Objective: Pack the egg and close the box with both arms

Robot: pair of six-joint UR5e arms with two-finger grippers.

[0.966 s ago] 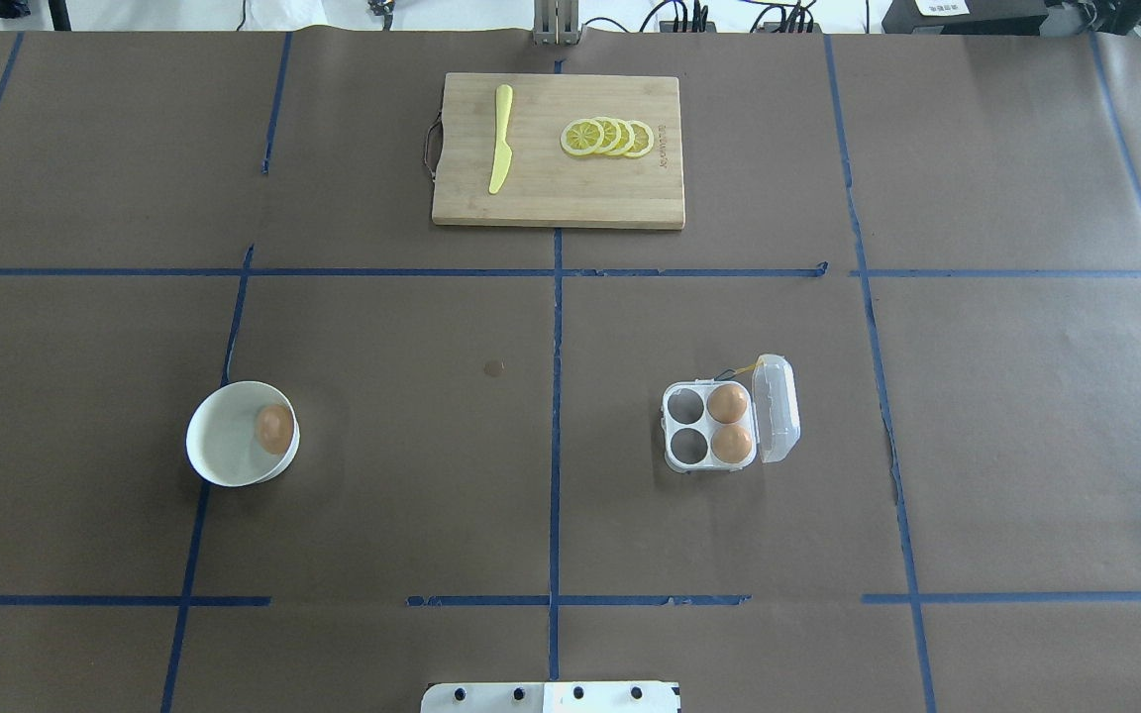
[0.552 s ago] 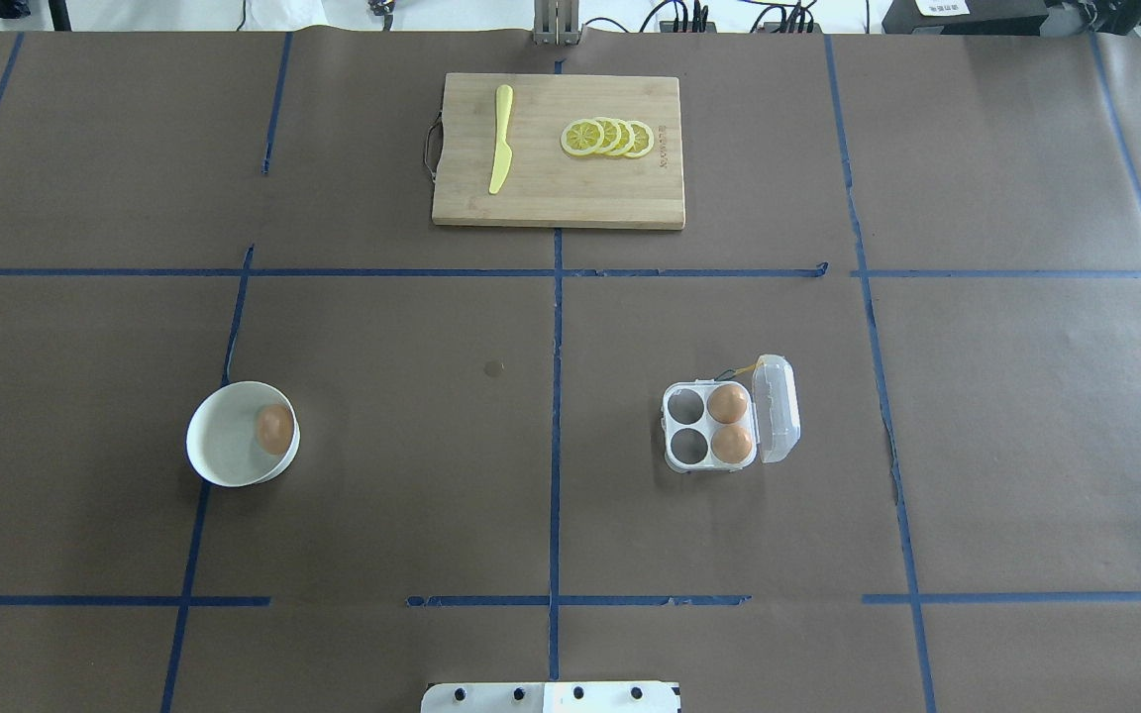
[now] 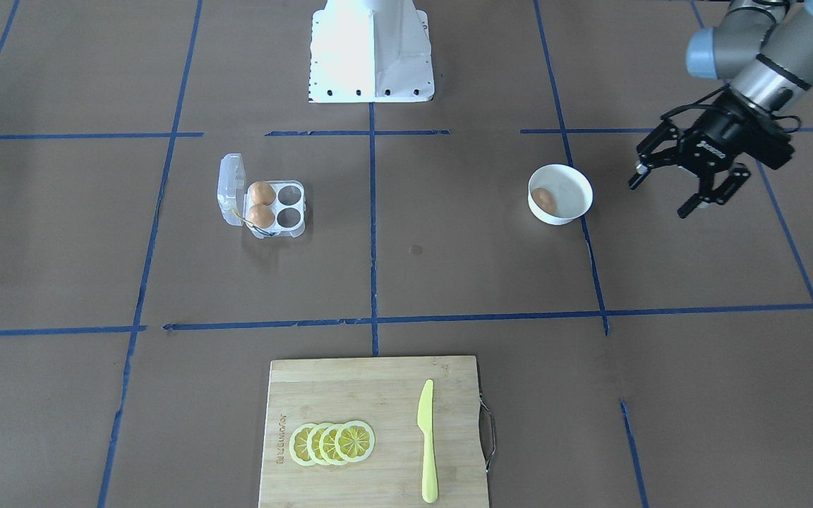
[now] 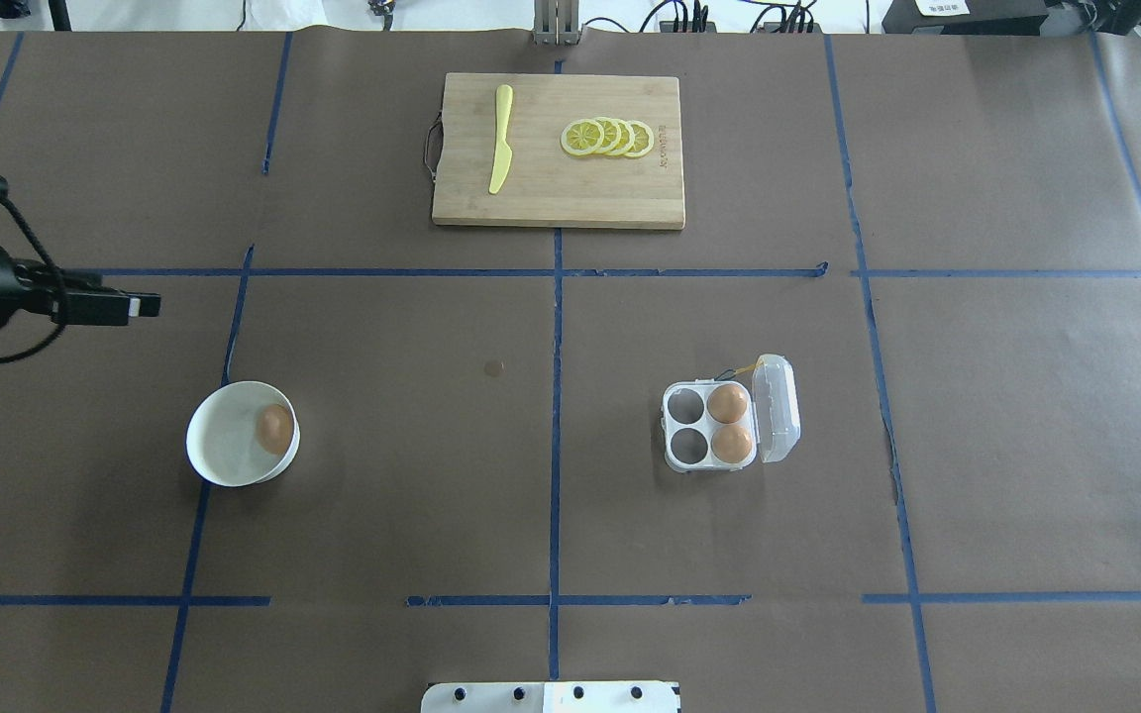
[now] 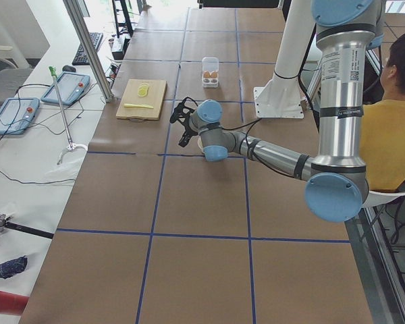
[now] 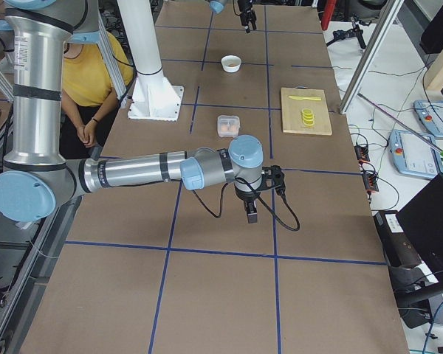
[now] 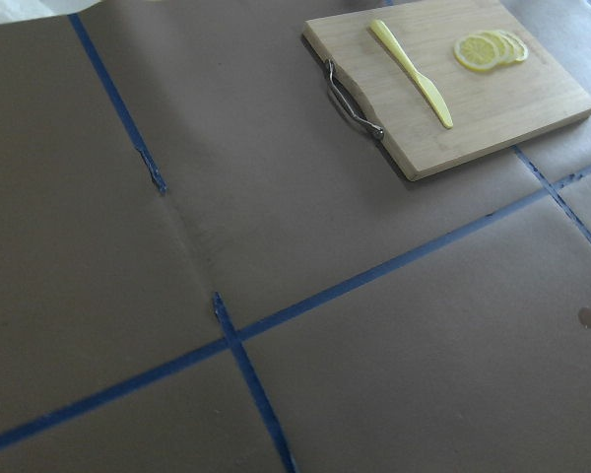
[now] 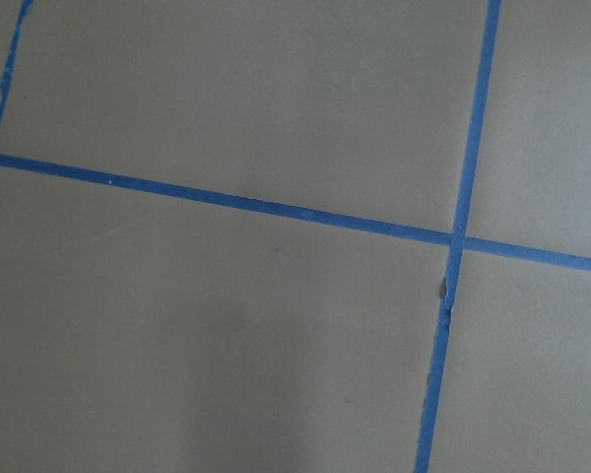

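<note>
The egg (image 4: 274,426) (image 3: 543,200) lies in a round white bowl (image 4: 219,446) (image 3: 570,189) on the robot's left side. The box (image 4: 686,448) (image 3: 291,209) stands open on the right side, lid up. Two other brown eggs fill the cells next to the lid; the other two cells are bare. My left gripper (image 3: 663,194) is open and empty, hovering outboard of the bowl. One of its fingers (image 4: 120,306) shows at the overhead view's left edge. My right gripper (image 6: 252,214) shows only in the exterior right view, far from the box; it is open.
A wooden cutting board (image 4: 558,193) with a yellow knife (image 4: 500,139) and lemon slices (image 4: 607,137) lies at the far middle. The white pedestal base (image 3: 371,56) stands at the near edge. A person in yellow (image 5: 391,135) sits beside the robot.
My left gripper has come into the overhead view from the left edge and moved right, toward the area beyond the bowl. The egg, bowl and box have not moved.
</note>
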